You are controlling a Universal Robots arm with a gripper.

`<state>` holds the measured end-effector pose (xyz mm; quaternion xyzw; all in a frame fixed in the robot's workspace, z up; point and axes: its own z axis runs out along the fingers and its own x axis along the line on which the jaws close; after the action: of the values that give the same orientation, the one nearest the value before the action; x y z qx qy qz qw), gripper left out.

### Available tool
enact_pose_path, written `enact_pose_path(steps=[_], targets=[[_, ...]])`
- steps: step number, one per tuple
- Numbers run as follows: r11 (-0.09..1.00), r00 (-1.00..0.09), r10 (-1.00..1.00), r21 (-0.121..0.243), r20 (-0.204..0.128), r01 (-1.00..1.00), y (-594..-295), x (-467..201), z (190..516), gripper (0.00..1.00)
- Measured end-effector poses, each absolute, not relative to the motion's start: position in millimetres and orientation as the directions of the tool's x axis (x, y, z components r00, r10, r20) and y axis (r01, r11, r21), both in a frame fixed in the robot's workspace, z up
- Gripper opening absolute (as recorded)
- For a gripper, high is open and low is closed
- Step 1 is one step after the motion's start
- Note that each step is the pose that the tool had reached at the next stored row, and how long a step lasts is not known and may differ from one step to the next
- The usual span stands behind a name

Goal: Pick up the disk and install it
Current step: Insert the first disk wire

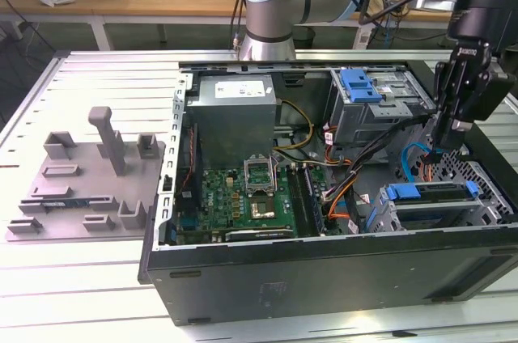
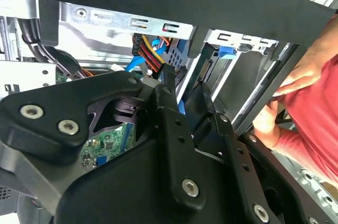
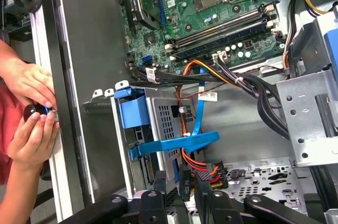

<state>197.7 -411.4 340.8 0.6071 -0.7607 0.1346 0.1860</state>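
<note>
Well, disk (image 1: pixel 441 192) stands on edge in the lower drive cage (image 1: pixel 477 215), just below the fingers (image 2: pixel 170 108). Long axis runs along the exterior view's left-right, w/ blue carrier showing at both ends. Gripper (image 3: pixel 182 184) hangs tips-down over the cage. Fingers are narrow, w/ a black plug (image 3: pixel 185 175) btwn them, prob. pinched, though the tips are partly hidden. Plug's red-orange wires (image 3: pixel 191 160) lead off from the tips. Room is tight: cage wall on one side of the fingers, black cable bundle (image 3: pixel 253 92) on the other. A person's hands (image 3: pixel 31 84) rest at the case rim (image 3: pixel 63 102), well apart from the fingers. Case sits on a slatted metal table (image 1: pixel 97 76). Grey fixture tray (image 1: pixel 89 173) lies far from the fingers.
</note>
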Motion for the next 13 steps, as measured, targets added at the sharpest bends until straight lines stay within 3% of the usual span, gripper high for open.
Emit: enact_pose_path(steps=[13], targets=[[0.263, -0.234, -0.865, 0.003, 0.443, -0.965, -411.4, 196.1, 338.7, 0.35]])
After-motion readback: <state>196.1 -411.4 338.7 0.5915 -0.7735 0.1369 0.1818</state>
